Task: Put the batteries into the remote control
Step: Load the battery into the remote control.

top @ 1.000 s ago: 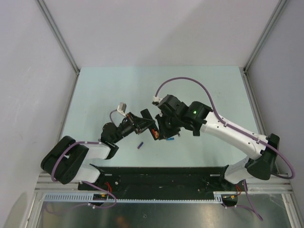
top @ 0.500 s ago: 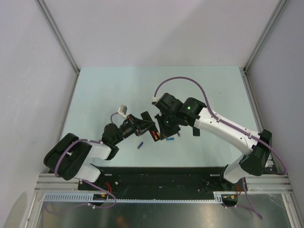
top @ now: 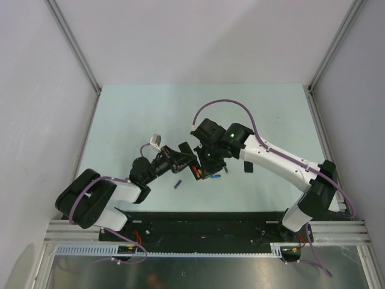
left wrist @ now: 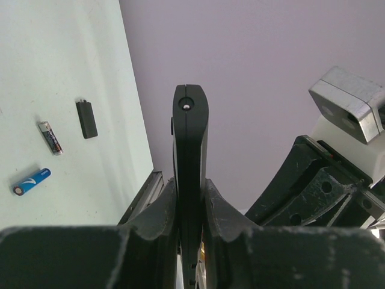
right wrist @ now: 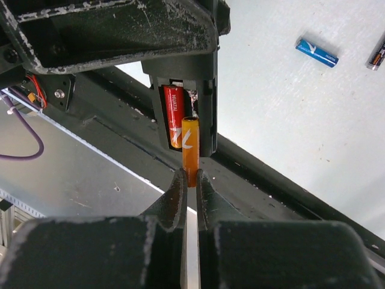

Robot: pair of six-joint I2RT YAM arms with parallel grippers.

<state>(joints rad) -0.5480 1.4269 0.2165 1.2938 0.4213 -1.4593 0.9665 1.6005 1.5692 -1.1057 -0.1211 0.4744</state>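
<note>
Robot lab, aluminium frame (top: 73, 48), pale tabletop (top: 138, 108)

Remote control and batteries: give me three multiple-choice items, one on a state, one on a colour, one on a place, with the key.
1. The left end effector is: A open; B shut on the remote control; C shut on a battery.
2. The right end effector grips a battery coloured: A blue; B orange; C green.
3. The red battery sits: A in the remote control's recess; B in the left end effector; C in the right end effector.
Key: 1 B, it clamps the black bar; 2 B, orange shows in its grip; 3 A, it lies inside the recess.
</note>
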